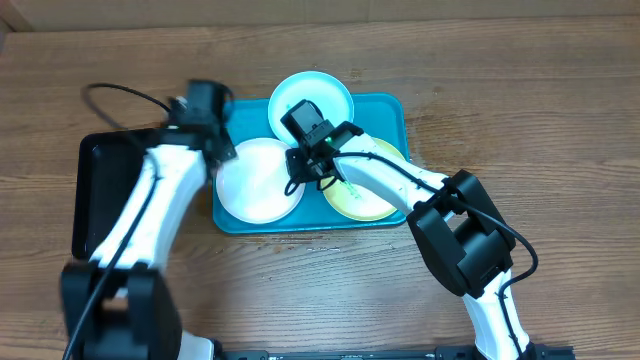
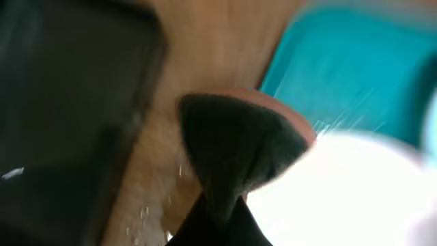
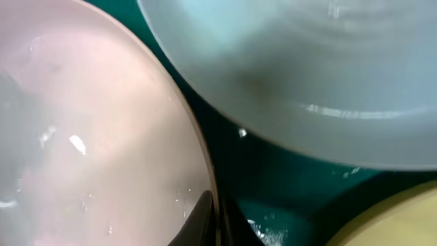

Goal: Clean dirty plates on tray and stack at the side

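**Three plates on the tray, none stacked yet**

The jaws of the left gripper [image 1: 222, 150] are closed. Its wrist view is all blur, with a dark green and pink thing in the fingertips by the rim of the white plate [image 1: 258, 182]. The right gripper [image 1: 306, 165] is hard to read. Its dark fingertips [image 3: 203, 215] sit low at the white plate's edge, and I cannot tell if they pinch anything. It hangs between all three plates.

Around them is the tray [image 1: 392, 112], in the middle of the table [image 1: 560, 120], nearer the far edge. The white plate lies at its left, the yellow-green plate [image 1: 368, 205] at its right, and the pale cyan plate [image 1: 330, 90] at the back, poking over the far rim. A black tray [image 1: 100, 190] sits by the table's left edge.

I think most of the job is left. No plate is stacked at the side, and the yellow-green plate seems to have a small teal mark.

From above I see both arms and every plate. The right wrist view shows the strip of tray between the plates. The left wrist view shows bare wood between the two trays.
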Controlling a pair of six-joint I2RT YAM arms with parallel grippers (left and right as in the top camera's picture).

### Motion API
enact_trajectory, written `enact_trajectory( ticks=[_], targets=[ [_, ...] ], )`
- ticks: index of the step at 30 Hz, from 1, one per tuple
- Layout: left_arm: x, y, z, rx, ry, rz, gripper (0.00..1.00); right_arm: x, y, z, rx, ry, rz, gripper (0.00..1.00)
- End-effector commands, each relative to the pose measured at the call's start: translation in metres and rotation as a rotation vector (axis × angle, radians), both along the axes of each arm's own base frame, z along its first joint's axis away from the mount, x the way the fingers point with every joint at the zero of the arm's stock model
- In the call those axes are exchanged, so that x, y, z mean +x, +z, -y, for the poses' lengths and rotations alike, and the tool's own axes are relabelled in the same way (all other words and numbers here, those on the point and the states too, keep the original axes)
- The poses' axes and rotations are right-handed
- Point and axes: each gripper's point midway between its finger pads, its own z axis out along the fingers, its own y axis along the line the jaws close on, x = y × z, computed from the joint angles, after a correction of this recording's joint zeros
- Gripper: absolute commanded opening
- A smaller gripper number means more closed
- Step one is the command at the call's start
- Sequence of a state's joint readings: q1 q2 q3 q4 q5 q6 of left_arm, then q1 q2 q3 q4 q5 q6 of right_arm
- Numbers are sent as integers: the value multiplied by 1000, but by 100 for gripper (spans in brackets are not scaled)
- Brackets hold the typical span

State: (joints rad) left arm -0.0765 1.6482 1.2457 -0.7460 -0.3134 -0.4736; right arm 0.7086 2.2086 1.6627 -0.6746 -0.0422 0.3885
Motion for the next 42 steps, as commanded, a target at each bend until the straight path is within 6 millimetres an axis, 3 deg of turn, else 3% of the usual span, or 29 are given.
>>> enact_trajectory(
  ticks=[1, 4, 6, 13, 18, 24, 29, 33, 35, 39, 41, 42],
  targets=[
    [3, 40, -29, -73, 97, 120, 4, 17, 65, -16, -38, 84, 229, 4],
    [-9, 29, -70, -112, 197, 86, 4, 21, 106, -16, -204, 128, 427, 4],
    [-14, 22, -84, -140, 235, 69, 4, 21, 124, -14, -292, 139, 518, 4],
    [-31, -12, -131, -297, 375, 16, 4, 11, 222, -3, -797, 60, 957, 4],
    [-42, -30, -150, -314, 438, -27, 4, -7, 258, -16, -1008, 118, 1064, 4],
    [-43, -31, -150, -314, 440, -30, 4, -18, 275, -27, -1053, 125, 1107, 4],
    [-42, -31, -149, -319, 438, -28, 4, -18, 276, -27, -1027, 96, 1113, 4],
    [-41, -31, -146, -339, 429, -24, 4, -10, 268, -22, -878, -25, 1116, 4],
    [-41, -31, -146, -338, 430, -25, 4, -3, 248, -25, -753, -15, 1068, 4],
    [-41, -31, -146, -339, 430, -26, 4, -7, 163, -62, -340, 294, 701, 4],
    [-41, -31, -146, -339, 430, -25, 4, -14, 145, -70, -153, 356, 536, 4],
    [-41, -31, -146, -339, 430, -25, 4, -14, 145, -70, -86, 358, 485, 4]
  ],
)
